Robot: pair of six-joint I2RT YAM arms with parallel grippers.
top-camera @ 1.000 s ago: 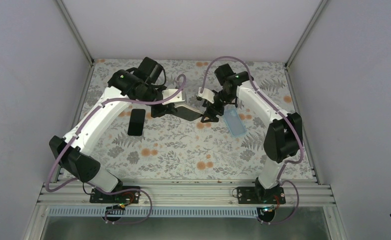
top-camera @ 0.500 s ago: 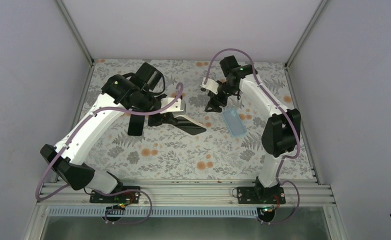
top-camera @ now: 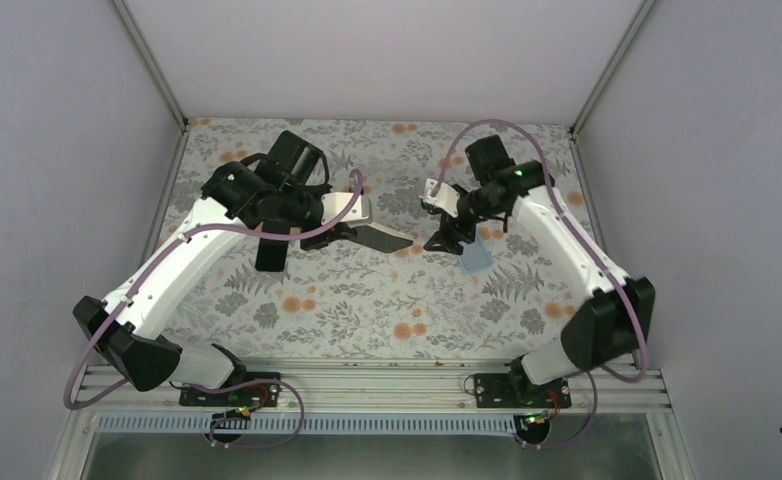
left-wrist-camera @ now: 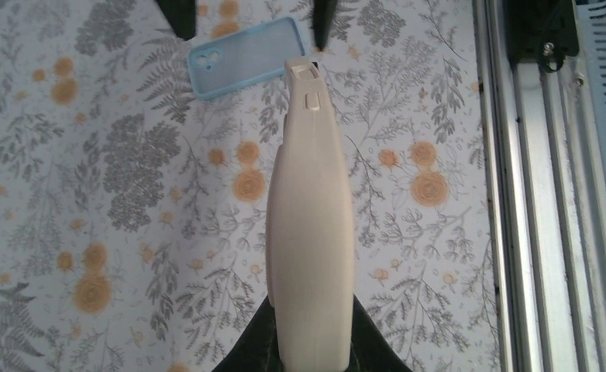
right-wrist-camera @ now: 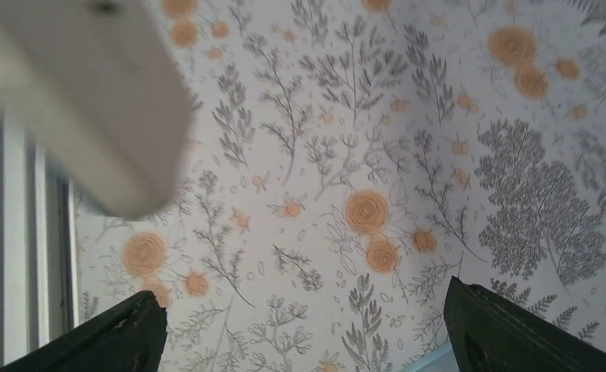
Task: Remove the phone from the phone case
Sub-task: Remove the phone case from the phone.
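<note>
My left gripper (top-camera: 345, 233) is shut on the phone (top-camera: 381, 238) and holds it above the table with the dark screen up. In the left wrist view the phone's pinkish-beige back (left-wrist-camera: 309, 209) juts out from between the jaws of the left gripper (left-wrist-camera: 311, 345). The light-blue phone case (top-camera: 476, 257) lies empty on the table; it also shows in the left wrist view (left-wrist-camera: 246, 56). My right gripper (top-camera: 446, 238) hovers open and empty just left of the case, covering its far end. In the right wrist view the right gripper (right-wrist-camera: 308, 333) is wide open over bare cloth, with the phone (right-wrist-camera: 91, 101) blurred at the upper left.
An all-black phone (top-camera: 271, 255) lies on the floral cloth under my left forearm. The metal rail (left-wrist-camera: 517, 194) runs along the table's near edge. White walls close the table at the back and both sides.
My right gripper has shifted slightly, still just left of the case, and its elbow has moved out to the right. My left gripper has shifted slightly with the phone. The case has stayed put.
</note>
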